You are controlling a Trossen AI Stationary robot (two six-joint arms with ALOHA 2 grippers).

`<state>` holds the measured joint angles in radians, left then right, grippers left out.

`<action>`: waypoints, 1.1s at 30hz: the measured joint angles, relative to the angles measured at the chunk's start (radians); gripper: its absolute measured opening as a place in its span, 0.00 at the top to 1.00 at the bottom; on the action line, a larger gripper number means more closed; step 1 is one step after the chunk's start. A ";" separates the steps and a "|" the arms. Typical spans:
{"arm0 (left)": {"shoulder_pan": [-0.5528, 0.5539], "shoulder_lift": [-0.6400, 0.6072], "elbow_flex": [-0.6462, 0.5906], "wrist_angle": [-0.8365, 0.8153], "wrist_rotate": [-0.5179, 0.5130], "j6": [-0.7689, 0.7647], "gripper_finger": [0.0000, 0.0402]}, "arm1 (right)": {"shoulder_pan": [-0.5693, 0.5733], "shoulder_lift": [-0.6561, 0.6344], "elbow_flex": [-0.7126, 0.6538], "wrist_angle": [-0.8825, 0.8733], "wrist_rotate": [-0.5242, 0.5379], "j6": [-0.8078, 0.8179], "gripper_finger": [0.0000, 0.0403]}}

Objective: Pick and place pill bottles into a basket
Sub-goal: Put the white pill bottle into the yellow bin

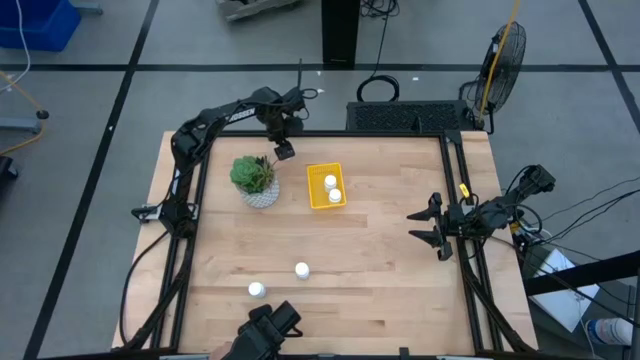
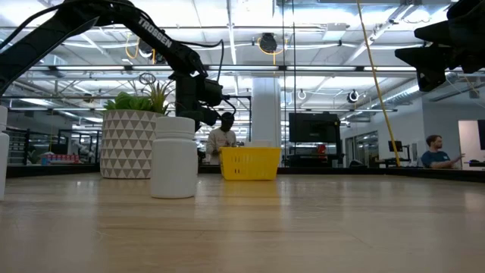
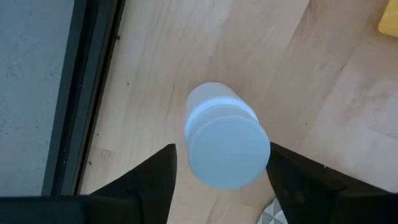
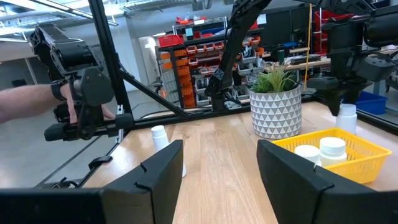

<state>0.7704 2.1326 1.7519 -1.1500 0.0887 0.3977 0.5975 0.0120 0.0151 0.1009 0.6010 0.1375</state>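
My left gripper point(image 1: 284, 150) is near the table's far edge, between the potted succulent point(image 1: 258, 182) and the yellow basket point(image 1: 326, 186). It is part open around a white pill bottle point(image 3: 227, 146). Two bottles point(image 1: 330, 181) point(image 1: 335, 196) stand in the basket. Two more stand on their bases on the wood near the front edge point(image 1: 257, 289) point(image 1: 301, 269). My right gripper point(image 1: 440, 228) is open and empty at the table's right edge. My left gripper has the bottle's cap end point(image 3: 194, 155) between its two fingers point(image 3: 163, 177), one on each side. The fingers come from above, pointing down. The bottle stands upright below them point(image 4: 347, 116). It is not lifted.
A person's hand point(image 4: 25, 102) grips a dark device point(image 1: 268, 330) at the table's front edge. A black frame rail point(image 3: 93, 74) runs along the far edge beside my left gripper. Bare wood lies between the basket and my right gripper.
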 joint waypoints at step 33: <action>0.000 0.000 0.000 0.023 0.017 0.010 0.41 | 0.000 0.000 0.000 0.000 0.000 0.000 0.51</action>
<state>0.7700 2.1326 1.7519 -1.1274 0.1059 0.4080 0.5974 0.0120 0.0151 0.1007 0.6010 0.1375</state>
